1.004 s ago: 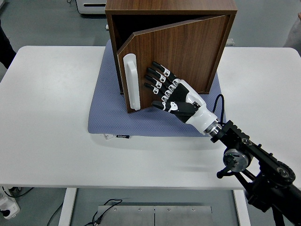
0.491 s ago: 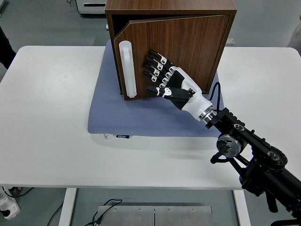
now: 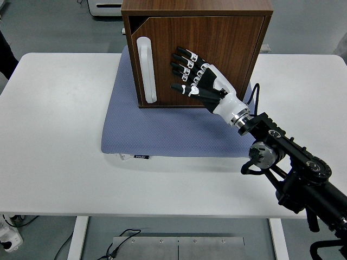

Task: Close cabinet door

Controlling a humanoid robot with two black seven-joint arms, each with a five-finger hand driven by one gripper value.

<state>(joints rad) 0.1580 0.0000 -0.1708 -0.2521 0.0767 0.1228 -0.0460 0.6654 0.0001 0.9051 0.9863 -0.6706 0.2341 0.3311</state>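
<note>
One cabinet door (image 3: 200,59), dark walnut in finish, sits almost flush with the front of its wooden cabinet (image 3: 198,6), leaving only a thin dark wedge of gap at the upper left corner. A long white handle (image 3: 147,69) runs upright down the door's left side. The robot's right hand (image 3: 198,78) lies flat against the middle of the door panel, just to the right of the handle, its fingers (image 3: 182,60) stretched straight and fanned toward the upper left, the thumb held out below them; the hand grasps nothing and only its fingers and palm press on the wood. The white wrist joins a black arm (image 3: 293,168) that reaches in from the lower right corner, with a thin black cable looping beside it. The cabinet stands at the far middle of the white table (image 3: 54,141), resting on a blue-grey mat (image 3: 162,132) that spreads out in front of it toward the near edge, a small dark label at the mat's front rim. A dark sleeve of a person (image 3: 6,51) shows at the far left edge, well apart from the cabinet.
</note>
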